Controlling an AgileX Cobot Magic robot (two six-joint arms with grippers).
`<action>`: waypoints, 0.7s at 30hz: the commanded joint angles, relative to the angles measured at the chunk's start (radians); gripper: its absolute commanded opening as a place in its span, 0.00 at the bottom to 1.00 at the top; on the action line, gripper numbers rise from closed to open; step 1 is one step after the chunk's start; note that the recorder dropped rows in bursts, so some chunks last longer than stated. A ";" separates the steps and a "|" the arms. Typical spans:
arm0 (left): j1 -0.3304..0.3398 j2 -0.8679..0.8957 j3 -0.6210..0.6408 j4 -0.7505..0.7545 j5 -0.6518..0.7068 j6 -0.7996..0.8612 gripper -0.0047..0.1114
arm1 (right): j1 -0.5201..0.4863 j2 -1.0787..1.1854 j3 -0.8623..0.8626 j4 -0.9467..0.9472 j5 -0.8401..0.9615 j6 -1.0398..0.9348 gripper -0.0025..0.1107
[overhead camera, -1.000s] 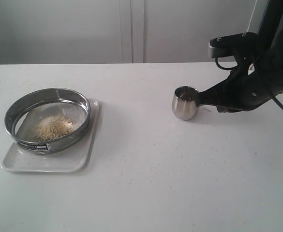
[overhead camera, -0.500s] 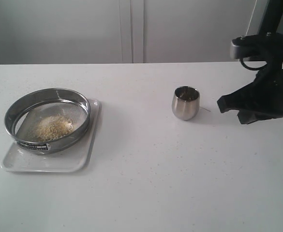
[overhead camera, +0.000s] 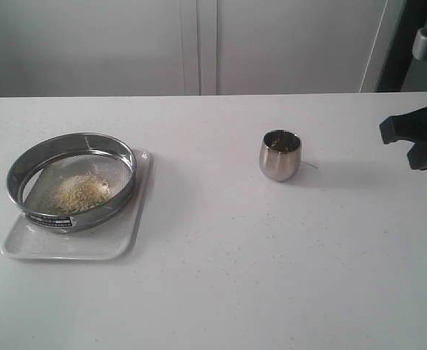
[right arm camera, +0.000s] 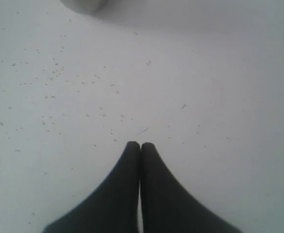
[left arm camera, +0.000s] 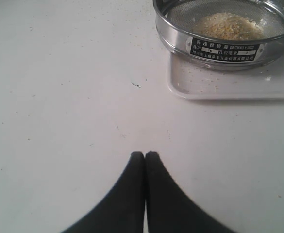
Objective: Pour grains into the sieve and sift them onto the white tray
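The round steel sieve (overhead camera: 72, 180) rests on the white tray (overhead camera: 71, 244) at the left of the table. A heap of beige and yellow grains (overhead camera: 79, 191) lies on its mesh. In the left wrist view the sieve (left arm camera: 224, 46) with its black label, the grains (left arm camera: 230, 25) and the tray (left arm camera: 229, 87) lie well ahead of my left gripper (left arm camera: 144, 155), which is shut and empty over bare table. My right gripper (right arm camera: 140, 145) is shut and empty too; in the exterior view it sits at the far right edge (overhead camera: 397, 133), well apart from the cup.
A small rounded steel cup (overhead camera: 279, 154) stands upright right of the table's middle, its base just showing in the right wrist view (right arm camera: 83, 5). Tiny specks are scattered on the table near it. A white wall runs behind the table.
My right arm has drawn back from beside the steel cup toward the right edge of the view. The cup, sieve and tray have stayed put.
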 commanded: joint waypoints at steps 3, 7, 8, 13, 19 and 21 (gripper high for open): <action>0.003 -0.004 0.006 -0.005 0.010 -0.004 0.04 | -0.010 -0.072 0.004 -0.029 0.002 0.011 0.02; 0.003 -0.004 0.006 -0.005 0.010 -0.004 0.04 | -0.010 -0.086 0.004 -0.029 -0.002 0.011 0.02; 0.003 -0.004 0.006 -0.005 0.010 -0.004 0.04 | -0.010 -0.086 0.004 -0.029 0.000 0.011 0.02; 0.003 -0.004 0.006 -0.005 0.010 -0.004 0.04 | -0.010 -0.086 0.004 -0.023 -0.009 0.011 0.02; 0.003 -0.004 0.006 -0.005 0.010 -0.004 0.04 | -0.010 -0.086 0.004 -0.023 -0.009 0.011 0.02; 0.003 -0.004 0.006 -0.005 0.010 -0.004 0.04 | -0.010 -0.086 0.004 -0.023 -0.009 0.011 0.02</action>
